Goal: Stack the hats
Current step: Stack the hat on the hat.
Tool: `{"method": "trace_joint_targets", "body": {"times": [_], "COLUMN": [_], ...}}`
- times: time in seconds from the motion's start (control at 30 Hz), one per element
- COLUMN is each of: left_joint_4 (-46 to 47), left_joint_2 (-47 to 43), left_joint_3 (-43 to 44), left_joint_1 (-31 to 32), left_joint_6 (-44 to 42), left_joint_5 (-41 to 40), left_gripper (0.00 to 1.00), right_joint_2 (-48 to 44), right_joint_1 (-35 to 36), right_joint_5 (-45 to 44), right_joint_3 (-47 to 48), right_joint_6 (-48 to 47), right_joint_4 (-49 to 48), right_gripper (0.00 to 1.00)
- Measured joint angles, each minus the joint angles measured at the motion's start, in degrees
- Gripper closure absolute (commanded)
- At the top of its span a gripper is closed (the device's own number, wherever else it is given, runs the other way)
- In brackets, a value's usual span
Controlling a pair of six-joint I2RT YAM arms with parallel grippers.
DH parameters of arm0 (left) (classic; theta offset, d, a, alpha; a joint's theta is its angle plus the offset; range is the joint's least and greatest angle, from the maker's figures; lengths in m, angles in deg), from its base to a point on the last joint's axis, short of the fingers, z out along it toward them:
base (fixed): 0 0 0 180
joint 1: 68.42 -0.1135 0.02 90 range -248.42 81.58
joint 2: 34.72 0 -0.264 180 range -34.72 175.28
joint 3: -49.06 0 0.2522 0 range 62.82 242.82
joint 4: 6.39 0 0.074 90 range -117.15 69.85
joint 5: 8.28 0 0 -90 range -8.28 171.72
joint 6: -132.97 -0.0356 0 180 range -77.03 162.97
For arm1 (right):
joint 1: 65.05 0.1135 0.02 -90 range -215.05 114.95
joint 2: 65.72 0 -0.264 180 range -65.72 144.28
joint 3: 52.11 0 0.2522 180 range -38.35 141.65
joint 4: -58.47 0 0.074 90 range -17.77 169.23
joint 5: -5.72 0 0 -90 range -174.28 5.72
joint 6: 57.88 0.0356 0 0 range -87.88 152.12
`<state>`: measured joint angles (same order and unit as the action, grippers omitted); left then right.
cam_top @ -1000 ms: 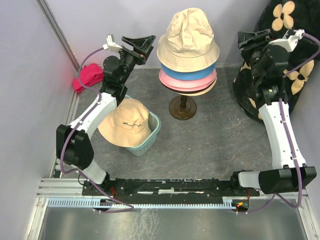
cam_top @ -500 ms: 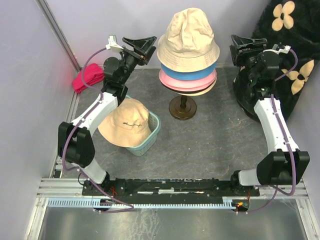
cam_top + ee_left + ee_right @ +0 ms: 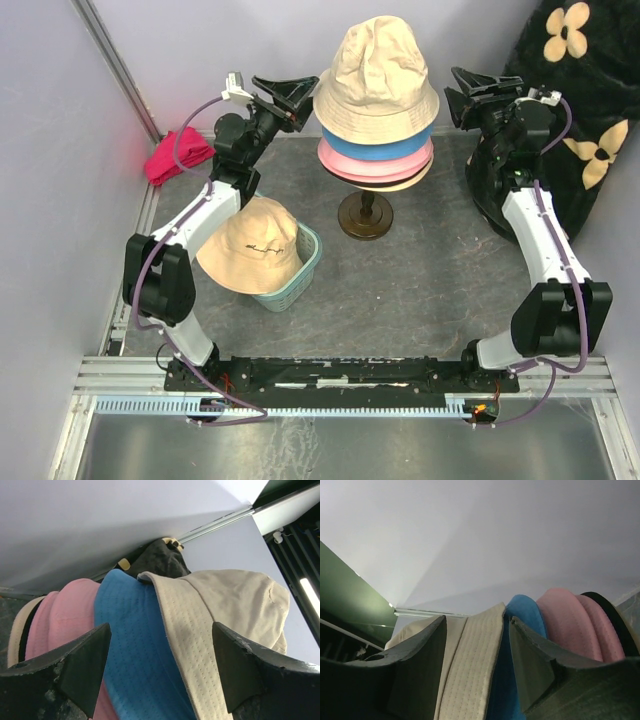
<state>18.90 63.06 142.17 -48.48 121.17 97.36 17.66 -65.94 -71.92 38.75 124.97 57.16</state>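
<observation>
A stack of hats sits on a stand at the back centre. A beige hat (image 3: 377,75) is on top, over a blue hat (image 3: 380,150) and a pink hat (image 3: 372,166), with dark and beige brims below. Another beige hat (image 3: 250,245) lies on a teal basket (image 3: 306,262). My left gripper (image 3: 296,96) is open just left of the stack, facing the blue brim (image 3: 130,645) and beige brim (image 3: 200,645). My right gripper (image 3: 462,100) is open at the stack's right edge. In its wrist view the beige brim (image 3: 470,670) lies between its fingers, with the blue brim (image 3: 520,615) beside it.
A dark round stand base (image 3: 365,217) holds up the stack. A magenta cloth bundle (image 3: 178,155) lies at the back left by the wall. A black flowered cushion (image 3: 570,110) fills the back right corner behind the right arm.
The right arm has swung left from the cushion to the stack's right edge. The left gripper has shifted slightly right toward the brims.
</observation>
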Motion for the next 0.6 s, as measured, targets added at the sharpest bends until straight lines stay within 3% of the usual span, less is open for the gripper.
{"method": "trace_joint_targets", "body": {"times": [0.3,0.6], "left_joint_4": [1.7,3.8], "left_joint_2": [0.1,2.0], "left_joint_3": [0.7,1.7], "left_joint_1": [0.0,0.0], "left_joint_6": [0.7,1.7], "left_joint_5": [1.0,1.9], "left_gripper": [0.17,0.29], "right_joint_2": [3.3,5.2], "right_joint_1": [0.8,2.1], "right_joint_5": [3.4,4.9], "right_joint_3": [0.0,0.0], "right_joint_6": [3.7,7.3], "right_joint_4": [-2.1,-5.1], "right_gripper": [0.4,0.41]}}
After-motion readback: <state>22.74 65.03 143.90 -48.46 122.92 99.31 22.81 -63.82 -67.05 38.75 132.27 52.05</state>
